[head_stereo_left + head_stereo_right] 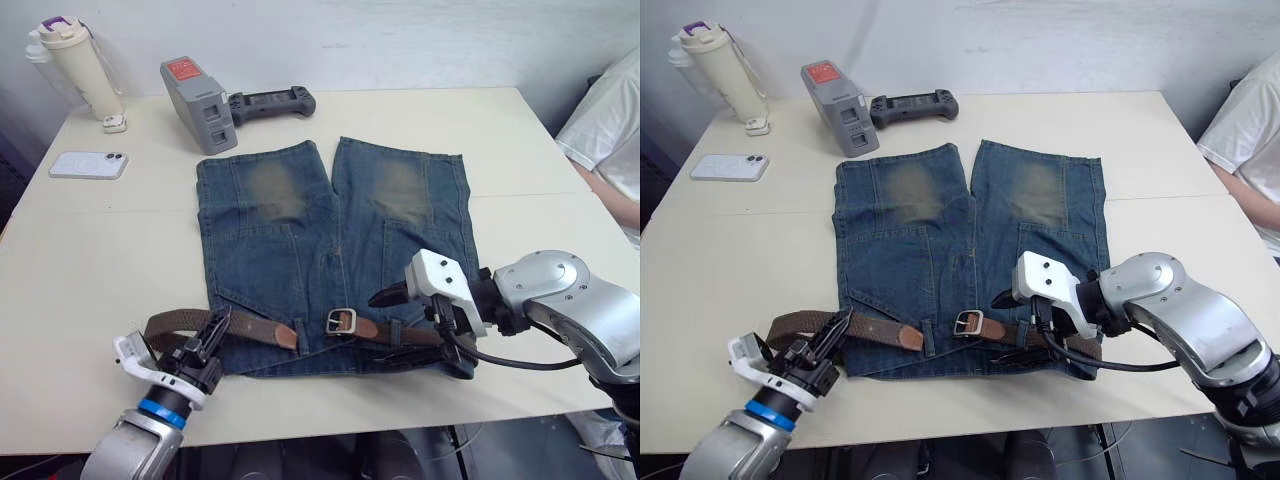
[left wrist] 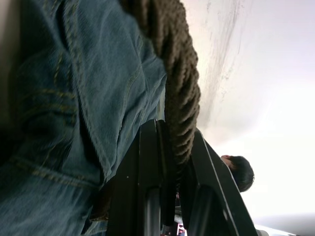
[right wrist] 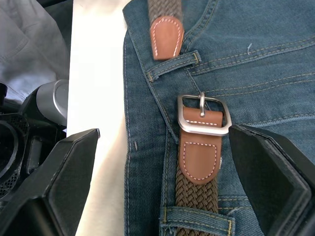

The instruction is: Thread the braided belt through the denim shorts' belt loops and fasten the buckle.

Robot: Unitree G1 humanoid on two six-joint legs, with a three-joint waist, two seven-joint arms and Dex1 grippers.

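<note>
The denim shorts lie flat on a cream table, waistband toward you, with the braided belt running along that waistband through several belt loops. Your left gripper is clamped on the woven stretch of belt that bulges off the shorts' left edge; the left wrist view shows the braid pinched between both fingers. Your right gripper hangs over the waistband with its fingers spread wide and holding nothing, the buckle lying between them. The relation that matters: the belt's tan tip lies on the buckle's left, close but not touching, with one loop between them, and tip, buckle and belt share one long axis along the waistband. The right arm is nearer the buckle, the left arm nearer the slack. Judged from this, the tip has yet to be fed into the buckle's frame. Beyond the shorts are a phone, a bottle, a grey battery pack and a black controller; a person's white sleeve shows past the table's right edge.
</note>
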